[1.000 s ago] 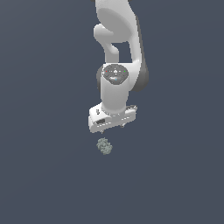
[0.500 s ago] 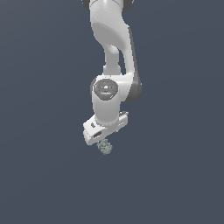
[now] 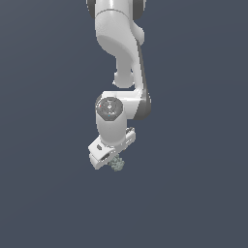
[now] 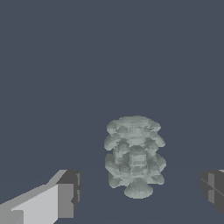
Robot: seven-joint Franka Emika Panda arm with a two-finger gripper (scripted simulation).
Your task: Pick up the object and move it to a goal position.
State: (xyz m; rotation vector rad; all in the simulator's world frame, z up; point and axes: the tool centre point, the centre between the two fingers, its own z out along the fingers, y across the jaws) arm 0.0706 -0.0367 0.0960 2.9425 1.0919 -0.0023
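Your gripper (image 4: 139,192) stands open, jaws spread wide; the object (image 4: 134,156), a knobbly grey-green clump, sits below them, touching neither finger.

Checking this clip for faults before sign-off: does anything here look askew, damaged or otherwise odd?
Nothing stands out. The grey-green clump looks whole, with no pieces lying around it, and sits below the open gripper's fingertips, touching neither.

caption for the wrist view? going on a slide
Wrist view: open gripper above the knobbly grey-green object, jaws apart and not touching it.
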